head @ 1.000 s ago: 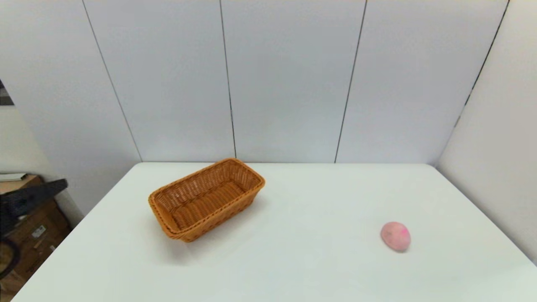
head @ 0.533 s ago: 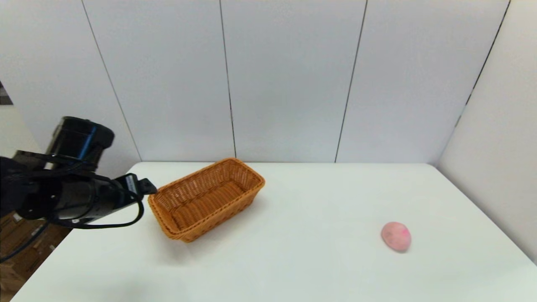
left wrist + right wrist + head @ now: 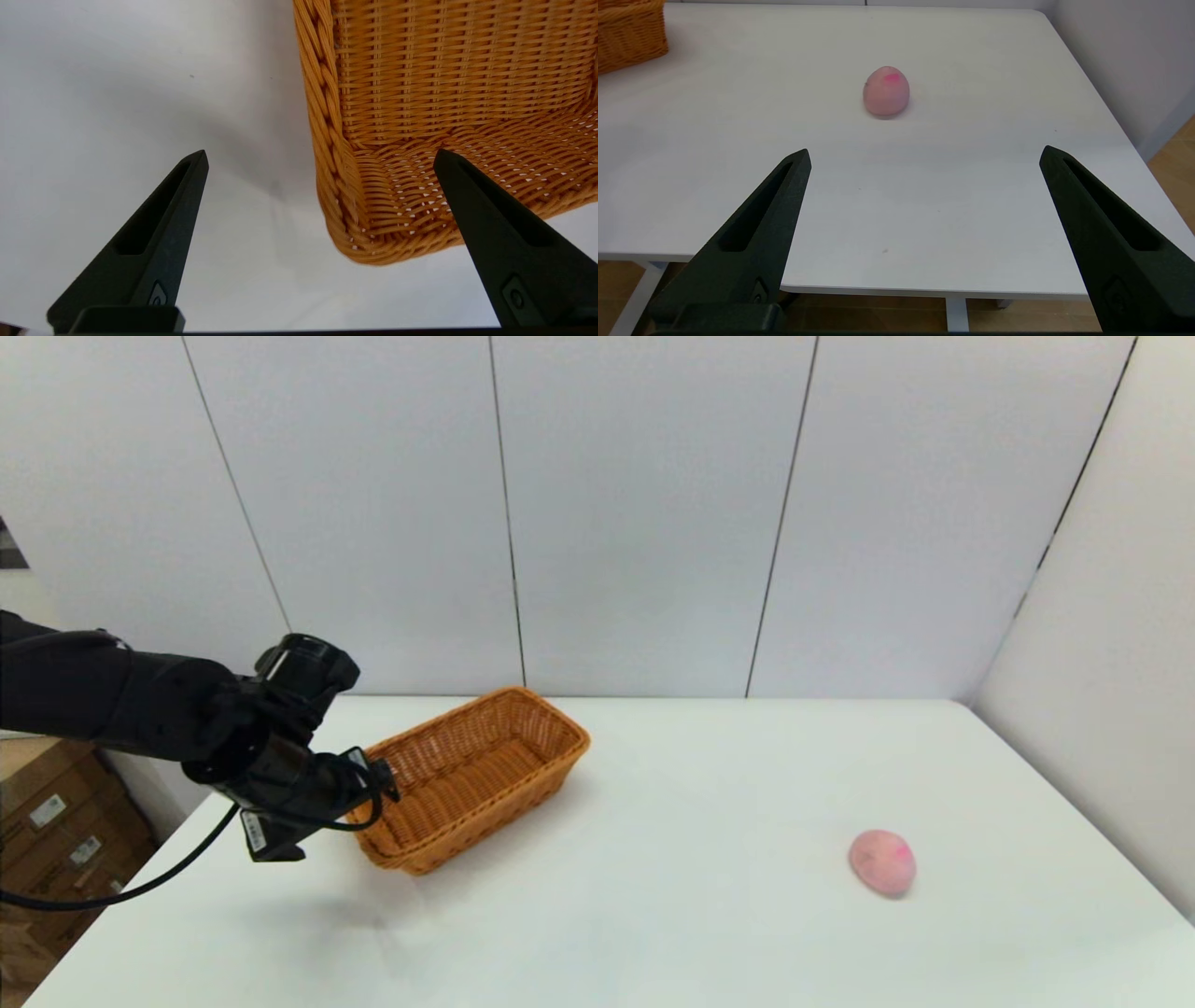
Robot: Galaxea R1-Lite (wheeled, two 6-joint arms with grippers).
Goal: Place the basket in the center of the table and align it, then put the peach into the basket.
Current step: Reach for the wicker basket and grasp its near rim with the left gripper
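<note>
The left claw (image 3: 320, 161) is hovering with its two black fingers spread wide, straddling the near corner of the rectangular orange-brown woven wicker basket (image 3: 467, 777). In the left wrist view one finger (image 3: 154, 233) is sitting over bare white bench and the other (image 3: 495, 233) is over the basket's woven floor, with the braided rim running between them. Nothing is gripped.

In the head view the left arm is reaching in from the left edge, its wrist parked just at the basket's lower-left end. The basket is sitting left of centre, in the middle-left of the frame, and it is skewed, its long axis running diagonally up to the right. The large white rectangular bench (image 3: 672, 915) is carrying it flat.

Over in the lower right of the head view, well apart from the basket, the small pink blotched peach (image 3: 881, 861) is resting on the bench. The right claw (image 3: 924, 156) is waiting wide apart off the near edge, pointing at the peach and holding nothing.

So this looks like step one, the basket grasp. The next move likely calls for lowering onto the rim, pinching the wall, then dragging rightward and twisting the basket square.
</note>
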